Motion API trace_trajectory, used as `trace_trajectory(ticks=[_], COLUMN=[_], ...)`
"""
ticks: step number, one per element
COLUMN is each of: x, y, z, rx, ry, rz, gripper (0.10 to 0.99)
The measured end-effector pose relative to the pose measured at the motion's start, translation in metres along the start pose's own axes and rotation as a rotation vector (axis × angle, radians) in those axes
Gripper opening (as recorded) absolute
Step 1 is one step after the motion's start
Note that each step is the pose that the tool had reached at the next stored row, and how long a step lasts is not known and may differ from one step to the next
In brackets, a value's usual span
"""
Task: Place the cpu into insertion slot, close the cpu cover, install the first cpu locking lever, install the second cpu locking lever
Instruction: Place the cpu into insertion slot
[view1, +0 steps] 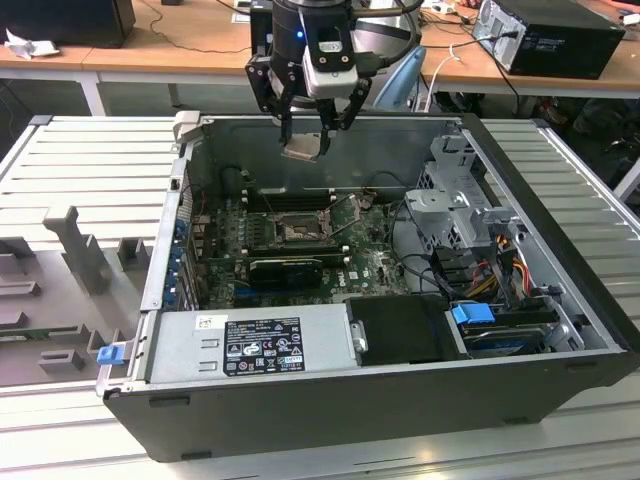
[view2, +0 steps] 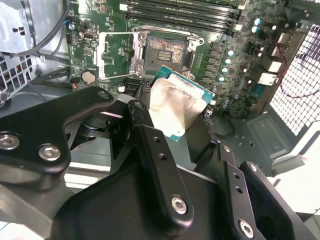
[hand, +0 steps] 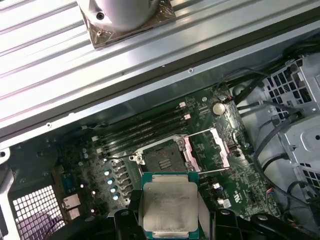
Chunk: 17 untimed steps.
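Nearest, in the exterior view: open computer case (view1: 400, 420), dark walls, lying on its side on a slatted grey table (view1: 90, 160).

Contents of the case, front to back:
- Silver power supply (view1: 250, 345) along the near wall.
- Black drive tray with a blue latch (view1: 473, 313) beside it, toward the exterior view's right.
- Perforated metal drive cage (view1: 455, 205) behind the tray, with loose cables.
- Green board (view1: 375, 262) on the case floor.
- Long black card (view1: 285, 268) seated across the board.
- Insertion slot (view1: 297, 229), just beyond the card. Square, metal-rimmed, brownish centre exposed, nothing in it.
- Cpu cover (hand: 207, 150), swung open and lying beside the slot. It is a silvery frame with a large square cut-out.
- Memory slots (view1: 290, 195), a dark row past the slot near the far wall.

Cpu (view1: 303, 148): flat square chip. In both wrist views it has a dull silver-tan face with smudges and a narrow green border. It is slightly tilted, up in the air in front of the case's far wall, well apart from the slot.

Gripper (view1: 305, 135): black fingers (view2: 150, 145) clamped on opposite edges of the cpu. The arm comes down from above the far rim, wrist pointing downward.

Farthest: wooden desks (view1: 180, 45) with cables and a black box (view1: 555, 35).
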<state>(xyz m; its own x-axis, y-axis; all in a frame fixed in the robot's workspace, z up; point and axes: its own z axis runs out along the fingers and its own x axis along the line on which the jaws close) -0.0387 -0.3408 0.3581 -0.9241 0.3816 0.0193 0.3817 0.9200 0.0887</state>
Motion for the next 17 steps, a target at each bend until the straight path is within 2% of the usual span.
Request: trace_trajectory(ticks=[9, 15, 17], x=[0.0000, 0.0000, 0.0000], y=[0.0000, -0.0001, -0.0001], z=[0.0001, 0.0006, 0.0010], rx=[-0.002, -0.003, -0.004], ry=[-0.0079, -0.0159, -0.0204], rz=[0.088, 0.179, 0.229], gripper=[0.529, 0.529, 0.529])
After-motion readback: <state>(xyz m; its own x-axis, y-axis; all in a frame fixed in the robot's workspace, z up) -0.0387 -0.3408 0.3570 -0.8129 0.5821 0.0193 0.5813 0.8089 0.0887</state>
